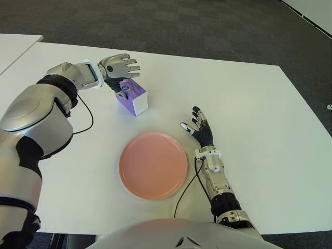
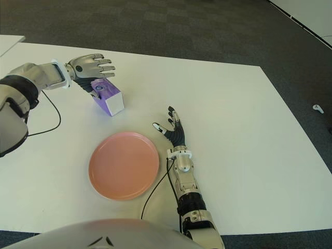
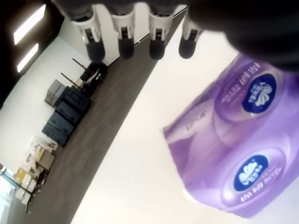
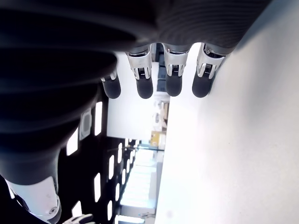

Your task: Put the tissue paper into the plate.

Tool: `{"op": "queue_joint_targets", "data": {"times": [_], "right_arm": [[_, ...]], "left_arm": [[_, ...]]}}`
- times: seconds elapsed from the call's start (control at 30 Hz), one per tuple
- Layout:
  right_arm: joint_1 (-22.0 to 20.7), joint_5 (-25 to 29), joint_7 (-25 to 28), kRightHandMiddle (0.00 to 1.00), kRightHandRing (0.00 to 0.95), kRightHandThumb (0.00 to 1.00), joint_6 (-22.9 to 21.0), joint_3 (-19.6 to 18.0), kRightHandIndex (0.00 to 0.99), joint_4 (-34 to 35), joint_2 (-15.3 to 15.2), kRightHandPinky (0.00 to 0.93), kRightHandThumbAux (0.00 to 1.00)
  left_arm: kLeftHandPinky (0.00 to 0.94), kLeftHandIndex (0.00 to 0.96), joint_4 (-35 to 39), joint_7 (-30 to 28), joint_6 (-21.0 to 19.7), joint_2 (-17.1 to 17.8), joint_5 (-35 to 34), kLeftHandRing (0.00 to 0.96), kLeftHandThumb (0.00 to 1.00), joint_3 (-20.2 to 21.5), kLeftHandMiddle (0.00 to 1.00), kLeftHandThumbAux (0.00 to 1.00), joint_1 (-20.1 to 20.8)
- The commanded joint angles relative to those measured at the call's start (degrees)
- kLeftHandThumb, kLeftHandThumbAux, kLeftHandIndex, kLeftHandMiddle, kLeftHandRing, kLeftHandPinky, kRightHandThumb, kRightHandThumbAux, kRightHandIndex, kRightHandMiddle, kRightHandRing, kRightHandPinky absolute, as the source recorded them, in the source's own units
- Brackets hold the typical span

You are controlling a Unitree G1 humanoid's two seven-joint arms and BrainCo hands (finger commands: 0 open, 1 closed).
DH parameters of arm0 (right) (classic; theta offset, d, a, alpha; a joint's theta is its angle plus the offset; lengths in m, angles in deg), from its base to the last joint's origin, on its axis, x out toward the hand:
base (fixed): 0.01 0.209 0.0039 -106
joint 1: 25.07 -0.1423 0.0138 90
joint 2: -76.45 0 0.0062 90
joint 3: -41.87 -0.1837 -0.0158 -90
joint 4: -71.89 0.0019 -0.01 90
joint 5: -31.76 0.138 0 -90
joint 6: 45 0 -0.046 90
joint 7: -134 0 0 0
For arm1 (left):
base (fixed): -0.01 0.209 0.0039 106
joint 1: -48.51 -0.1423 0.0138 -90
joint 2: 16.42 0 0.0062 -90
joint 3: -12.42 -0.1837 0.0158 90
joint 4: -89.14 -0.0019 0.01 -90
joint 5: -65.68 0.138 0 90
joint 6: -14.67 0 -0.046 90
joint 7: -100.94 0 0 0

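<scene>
Two hands are in play over a white tabletop (image 1: 259,104), and only one is near the action; the left hand (image 1: 120,67) hovers at the far left, directly above the tissue pack (image 1: 133,97), fingers (image 1: 130,62) stretched out straight and spread, palm down, holding nothing; its thumb reaches down toward the top of the pack, though contact there cannot be made out; the left wrist view confirms it, four fingertips (image 3: 126,44) extended in a row with the purple pack (image 3: 233,144) lying apart from them on the white surface. That pack is a small purple and white block with round blue logos on its wrapper, sitting on the tabletop, turned at an angle, its white end facing near and right; it lies beyond the plate and to the left, near it but clearly not touching. One pink plate (image 1: 153,165) sits in the near centre, round, with nothing on it. Over on the right, the right hand (image 1: 200,128) shows just beside the plate's far right rim, fingers relaxed and fanned, pointing away toward the far side, gripping nothing; its wrist view shows the same, fingertips (image 4: 173,84) straight and spread next to the bare white surface. Thin black cables trail along both arms, one (image 1: 187,192) curling on the tabletop past the plate's near right edge; dark carpet (image 1: 155,21) fills the floor beyond the far edge.
</scene>
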Motion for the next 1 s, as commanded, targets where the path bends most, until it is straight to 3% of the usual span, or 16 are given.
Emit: {"op": "queue_joint_targets", "data": {"times": [0.03, 1.0], "right_arm": [[6.1, -0.5, -0.1, 0.0, 0.0, 0.122, -4.2, 0.4, 0.0, -7.5, 0.3, 0.0, 0.672], [7.3, -0.3, -1.1, 0.0, 0.0, 0.117, -4.1, 0.7, 0.0, -6.5, 1.1, 0.0, 0.647]], "left_arm": [[0.0, 0.0, -0.1, 0.8, -0.4, -0.7, 0.4, 0.0, 0.474, -0.4, 0.0, 0.153, -1.2], [0.0, 0.0, -1.4, 1.8, 0.9, -0.5, 3.6, 0.0, 0.536, -4.9, 0.0, 0.149, -3.4]]}}
